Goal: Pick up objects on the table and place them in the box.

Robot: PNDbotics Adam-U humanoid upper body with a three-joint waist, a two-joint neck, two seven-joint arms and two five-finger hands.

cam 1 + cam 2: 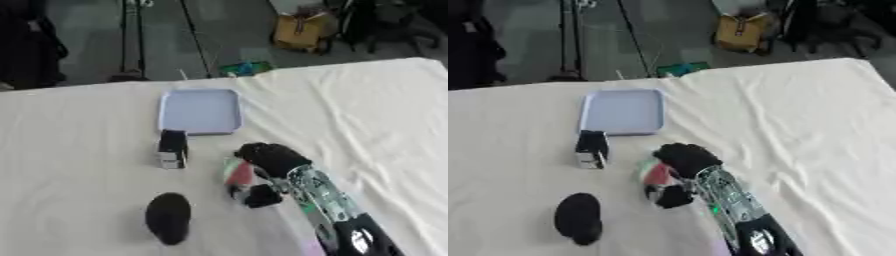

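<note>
A shallow pale blue box lies on the white cloth at the middle back. In front of it stands a small black and white carton. A black oval object lies near the front left. My right hand comes in from the lower right and is curled round a pink, green and white object, with a dark part below it. The left hand shows in neither view.
The table's far edge runs behind the box. Beyond it the floor holds a yellow bag, thin stand legs and a green-blue item. The cloth is wrinkled on the right.
</note>
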